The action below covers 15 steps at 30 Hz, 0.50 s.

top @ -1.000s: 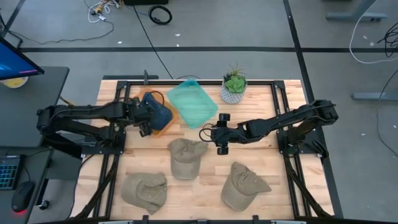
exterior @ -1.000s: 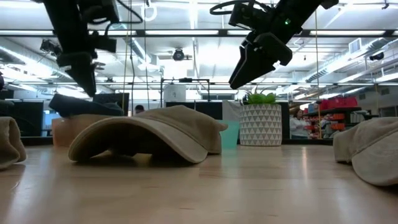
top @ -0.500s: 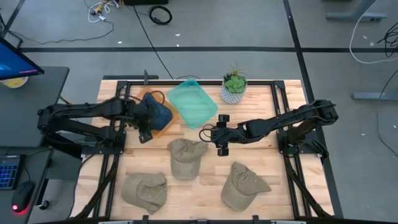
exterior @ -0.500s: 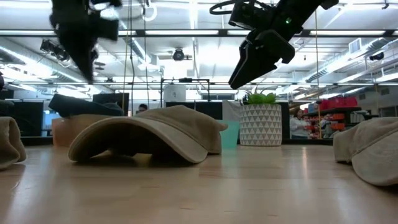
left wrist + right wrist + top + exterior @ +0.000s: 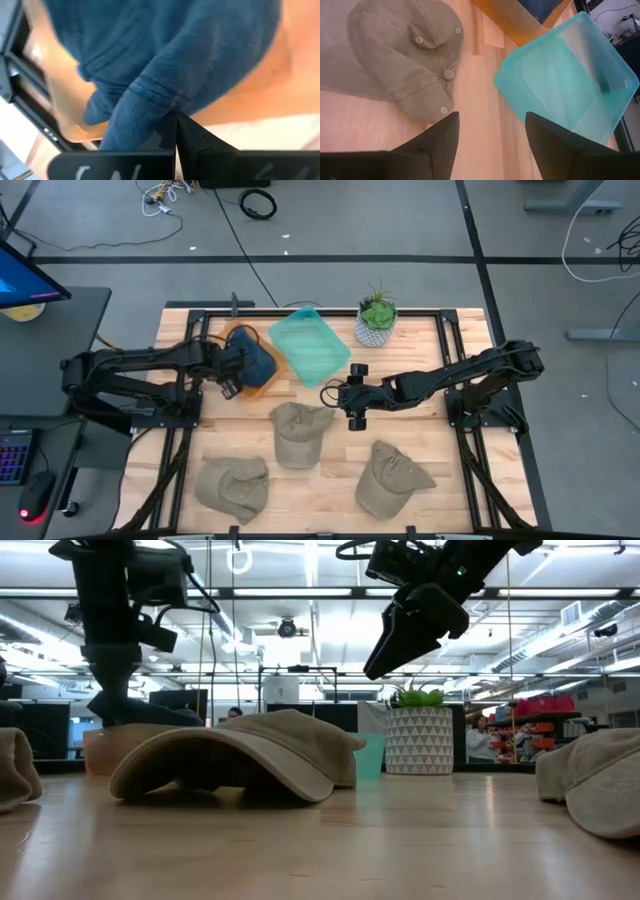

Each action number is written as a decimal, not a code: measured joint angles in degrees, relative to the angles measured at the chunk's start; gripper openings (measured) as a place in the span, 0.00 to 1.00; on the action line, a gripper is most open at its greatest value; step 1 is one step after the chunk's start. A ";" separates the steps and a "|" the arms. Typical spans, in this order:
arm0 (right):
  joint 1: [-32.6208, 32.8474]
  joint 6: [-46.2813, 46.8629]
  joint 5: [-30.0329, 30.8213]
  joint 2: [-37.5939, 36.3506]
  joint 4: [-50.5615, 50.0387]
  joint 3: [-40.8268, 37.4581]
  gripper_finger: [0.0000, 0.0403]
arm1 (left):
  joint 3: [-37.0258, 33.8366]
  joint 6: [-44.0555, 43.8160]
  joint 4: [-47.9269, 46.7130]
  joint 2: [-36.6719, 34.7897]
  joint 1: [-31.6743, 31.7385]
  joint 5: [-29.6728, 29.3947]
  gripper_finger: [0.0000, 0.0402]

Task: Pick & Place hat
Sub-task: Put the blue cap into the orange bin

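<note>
A blue hat lies in an orange bin at the table's far left, with a fold hanging over the bin's edge. My left gripper is shut at that edge, its fingertips right at the fold. My right gripper hangs open above the table with nothing between its fingers. It is between a teal bin and a khaki hat, which rests crown up on the wood. My left gripper points down at the blue hat's overhanging fold, its shut fingertips against or just short of the cloth. I cannot tell whether they touch it or have any cloth between them.
Two more khaki hats lie near the table's front edge. A potted plant stands at the far side, right of the teal bin. Black frame rails run along both sides of the table.
My left gripper has shut and drawn back a little from over the blue hat toward the table's left and near edges. The blue hat stays in the orange bin.
</note>
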 joint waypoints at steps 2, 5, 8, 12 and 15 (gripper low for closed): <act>0.00 -0.01 0.00 0.00 0.01 0.00 0.58 | 0.02 -0.01 -0.03 0.94 1.59 -0.20 0.01; 0.00 -0.01 -0.79 0.00 0.35 0.00 0.58 | 0.02 -0.01 0.49 2.24 3.80 1.37 0.01; 0.00 -0.01 -4.94 0.00 1.80 0.00 0.58 | 0.02 0.01 2.27 4.91 5.27 3.47 0.01; 0.02 0.01 -11.17 0.00 5.21 0.00 0.58 | 0.02 -0.02 5.06 7.49 6.15 3.38 0.01; 0.04 -0.01 -12.98 0.00 5.55 0.00 0.58 | 0.62 -0.07 6.08 7.56 5.80 4.09 0.01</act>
